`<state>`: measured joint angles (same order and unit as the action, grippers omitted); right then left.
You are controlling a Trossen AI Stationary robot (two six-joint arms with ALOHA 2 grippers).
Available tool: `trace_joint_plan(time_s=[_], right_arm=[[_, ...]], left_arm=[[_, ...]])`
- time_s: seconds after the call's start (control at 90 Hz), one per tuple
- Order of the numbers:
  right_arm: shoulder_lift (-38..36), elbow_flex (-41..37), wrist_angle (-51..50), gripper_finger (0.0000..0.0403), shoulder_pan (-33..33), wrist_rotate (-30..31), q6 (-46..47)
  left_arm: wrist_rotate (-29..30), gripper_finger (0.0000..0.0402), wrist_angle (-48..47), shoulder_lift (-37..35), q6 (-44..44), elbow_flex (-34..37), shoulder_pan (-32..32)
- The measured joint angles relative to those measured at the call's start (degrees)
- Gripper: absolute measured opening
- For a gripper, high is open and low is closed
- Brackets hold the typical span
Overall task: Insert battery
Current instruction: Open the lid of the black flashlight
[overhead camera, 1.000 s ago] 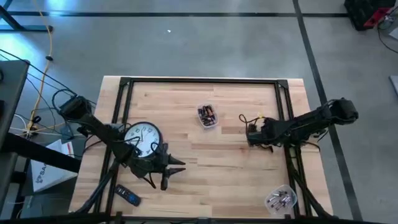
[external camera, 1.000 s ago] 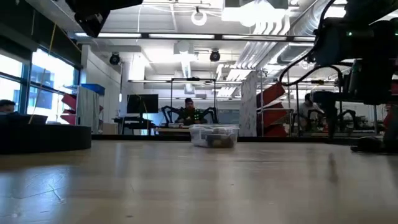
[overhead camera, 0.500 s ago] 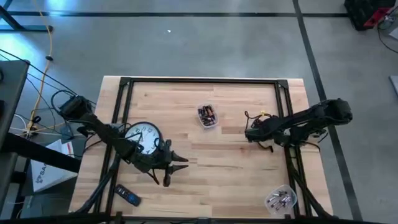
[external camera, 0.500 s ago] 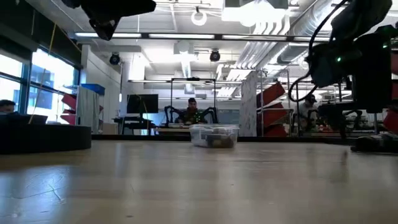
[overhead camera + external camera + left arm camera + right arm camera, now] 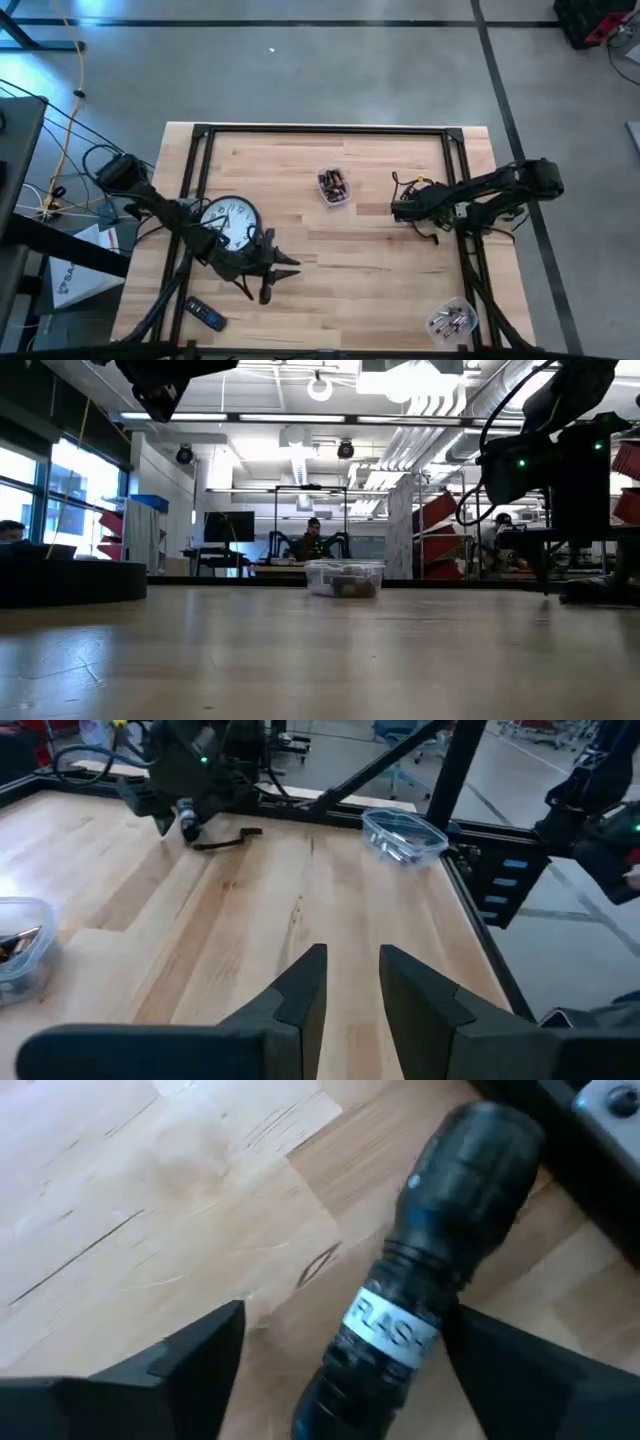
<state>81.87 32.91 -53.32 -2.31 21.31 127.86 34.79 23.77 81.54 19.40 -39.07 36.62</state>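
Hovering over a black flashlight (image 5: pixel 420 1300) on the tabletop (image 5: pixel 370 250), right hand (image 5: pixel 400 211) has fingers spread wide either side of it, not touching. Left hand (image 5: pixel 278 268) sits near the clock (image 5: pixel 228 222), fingers slightly apart, empty. Batteries lie in the clear tub (image 5: pixel 334 186), mid-tabletop, between both arms.

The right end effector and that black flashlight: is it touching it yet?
Apart. The right wrist view shows the flashlight lying on the table between the open fingers of the right end effector, with bare wood showing on either side.
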Motion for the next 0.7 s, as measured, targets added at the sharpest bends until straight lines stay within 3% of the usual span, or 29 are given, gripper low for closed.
trace_joint_plan(time_s=[0.411,0.511,0.7], right_arm=[[8.2,3.2,7.0,0.0101,0.1,4.2,-8.6],[8.7,5.7,7.2,0.0085,0.6,4.2,-13.7],[8.7,10.0,11.6,0.0092,3.0,1.1,-25.1]], left_arm=[[0.2,0.0078,0.0,0.0,0.0,0.0,0.1],[0.2,0.0078,0.0,0.0,0.0,0.0,0.1],[0.2,0.0078,-0.2,0.0,0.0,0.0,0.1]])
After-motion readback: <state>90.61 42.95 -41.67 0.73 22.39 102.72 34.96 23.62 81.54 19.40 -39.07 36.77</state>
